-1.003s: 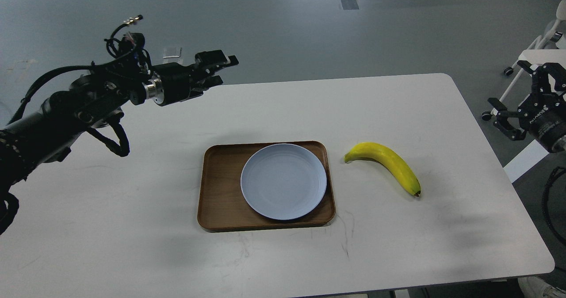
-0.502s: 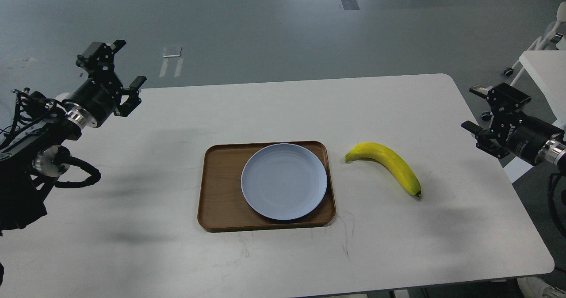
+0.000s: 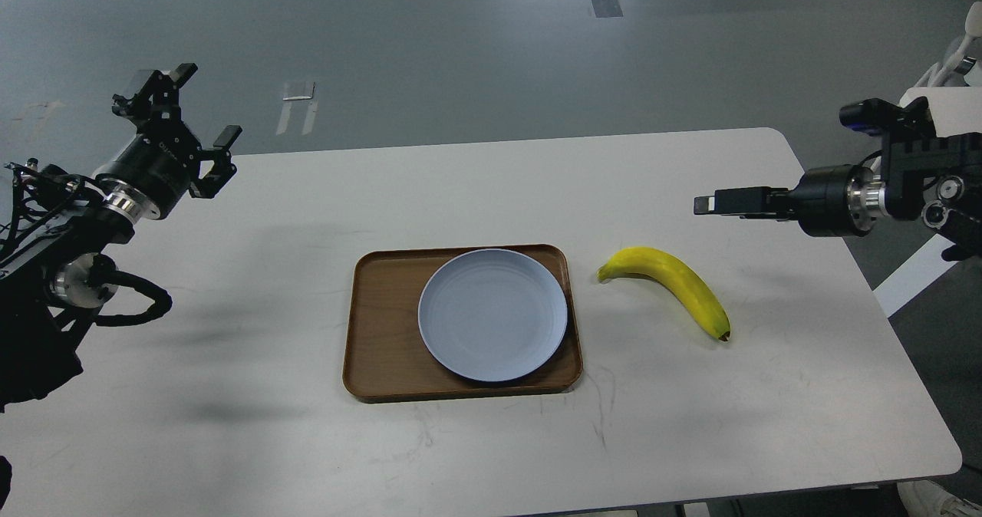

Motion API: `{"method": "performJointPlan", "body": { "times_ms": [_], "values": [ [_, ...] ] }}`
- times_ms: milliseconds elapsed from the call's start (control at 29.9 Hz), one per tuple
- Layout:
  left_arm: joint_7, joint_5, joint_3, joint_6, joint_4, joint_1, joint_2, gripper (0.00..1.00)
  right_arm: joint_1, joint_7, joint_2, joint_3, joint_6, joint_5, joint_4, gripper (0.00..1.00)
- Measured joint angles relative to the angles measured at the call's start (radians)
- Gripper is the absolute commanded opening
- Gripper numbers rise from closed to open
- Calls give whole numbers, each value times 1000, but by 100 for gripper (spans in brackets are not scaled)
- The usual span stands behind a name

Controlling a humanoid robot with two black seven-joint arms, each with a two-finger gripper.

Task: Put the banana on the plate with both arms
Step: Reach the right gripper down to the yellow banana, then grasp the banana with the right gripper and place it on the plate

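- Table (image 3: 690, 425): white top, carrying every item listed here; both my arms hang above it, touching nothing.
- Tray (image 3: 376, 348): brown wood, well to the left of my right pincer and lower in view; it bears the plate.
- Plate (image 3: 492, 315): pale blue-grey, bare, resting on the tray's right part; the goal of the task.
- Banana (image 3: 675, 283): yellow, lying loose on the table just right of the tray, below and a little left of my right pincer, well apart from my left one. Not yet grasped.
- Right pincer (image 3: 710, 202): seen edge-on as one dark bar pointing left, so I cannot tell its opening; it holds and touches nothing.
- Left pincer (image 3: 188, 110): jaws spread wide, raised over the table's far left corner, carrying nothing.
- Step in hand, by my judgement: approach. Lower the right pincer over the banana's thick middle, jaws across its width, close gently, since the curved fruit may roll.
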Motion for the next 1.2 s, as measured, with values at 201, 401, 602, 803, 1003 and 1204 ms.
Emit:
{"method": "performJointPlan", "body": {
  "times_ms": [201, 401, 602, 803, 1003, 1204],
  "values": [
    [0, 0, 0, 0, 0, -3, 2, 100, 94, 0, 144, -218, 0, -55, -52, 98],
    [-1, 0, 0, 0, 0, -3, 4, 100, 91, 0, 189, -295, 0, -105, -89, 98],
    [-1, 0, 0, 0, 0, -3, 6, 100, 65, 0, 193, -330, -21, -107, -100, 89],
    [-2, 0, -1, 0, 0, -3, 13, 100, 53, 0, 194, -337, -29, -107, -102, 39],
    [-4, -1, -3, 0, 0, -3, 19, 100, 37, 0, 193, -334, -56, -107, -100, 13],
    [-4, -1, -4, 0, 0, -3, 30, 100, 36, 0, 188, -331, -67, -102, -94, 0]
  ]
}}
